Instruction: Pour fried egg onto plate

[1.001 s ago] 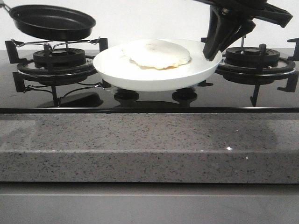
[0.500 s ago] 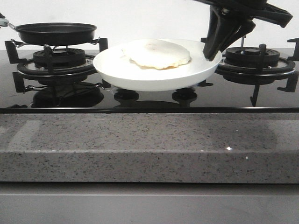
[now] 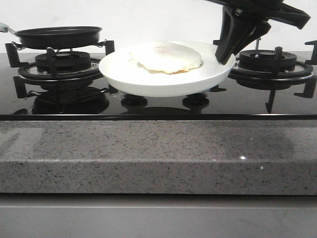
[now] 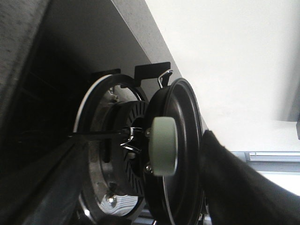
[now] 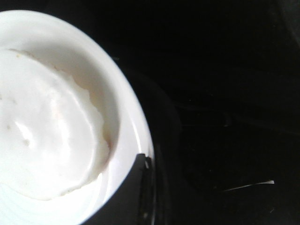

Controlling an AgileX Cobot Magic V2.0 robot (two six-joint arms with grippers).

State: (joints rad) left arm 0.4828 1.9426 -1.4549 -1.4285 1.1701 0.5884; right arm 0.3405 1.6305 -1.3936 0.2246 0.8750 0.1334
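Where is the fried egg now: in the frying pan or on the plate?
On the plate. The fried egg lies flat across the white plate; the black frying pan sits level over the left burner.

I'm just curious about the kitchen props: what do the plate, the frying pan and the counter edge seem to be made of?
The plate looks like glazed white ceramic, possibly plastic: it is smooth and glossy.
The frying pan looks like dark-coated metal with a dull matte sheen, likely non-stick.
The counter edge looks like polished speckled grey stone or an imitation, with tiny glints in it.
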